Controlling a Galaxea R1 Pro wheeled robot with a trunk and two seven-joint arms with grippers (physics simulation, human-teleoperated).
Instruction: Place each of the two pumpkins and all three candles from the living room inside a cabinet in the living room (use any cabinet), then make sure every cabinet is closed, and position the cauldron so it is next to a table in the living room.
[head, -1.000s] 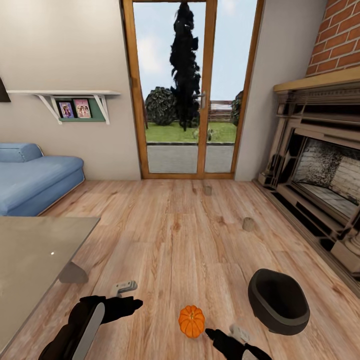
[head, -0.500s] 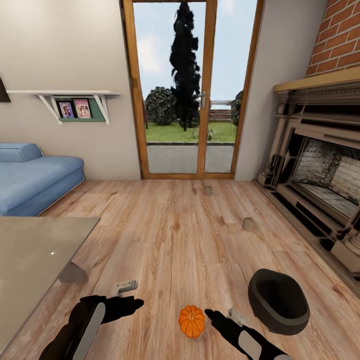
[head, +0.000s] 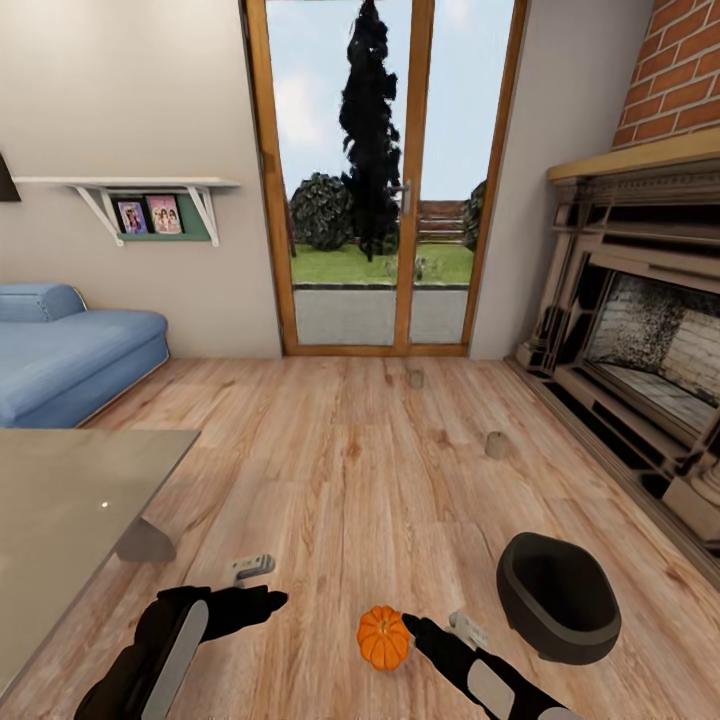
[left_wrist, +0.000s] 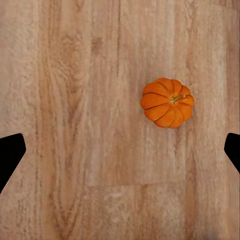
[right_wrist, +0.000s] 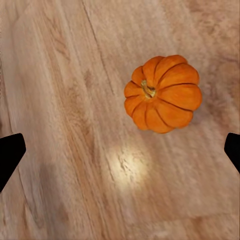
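Task barely begun: one pumpkin (head: 384, 637) sits on the floor (head: 340, 470) between the open, empty left gripper (head: 262, 585) and right gripper (head: 432, 628), two candles (head: 497, 445) and the cauldron (head: 557, 597) also unmoved.

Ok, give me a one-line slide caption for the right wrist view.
Open right gripper above a wooden floor, an orange pumpkin sitting just ahead between its fingertips.

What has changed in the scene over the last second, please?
The right gripper has advanced up beside the pumpkin, more of its arm now showing; it holds nothing. The pumpkin, cauldron, two candles and left gripper stayed put.
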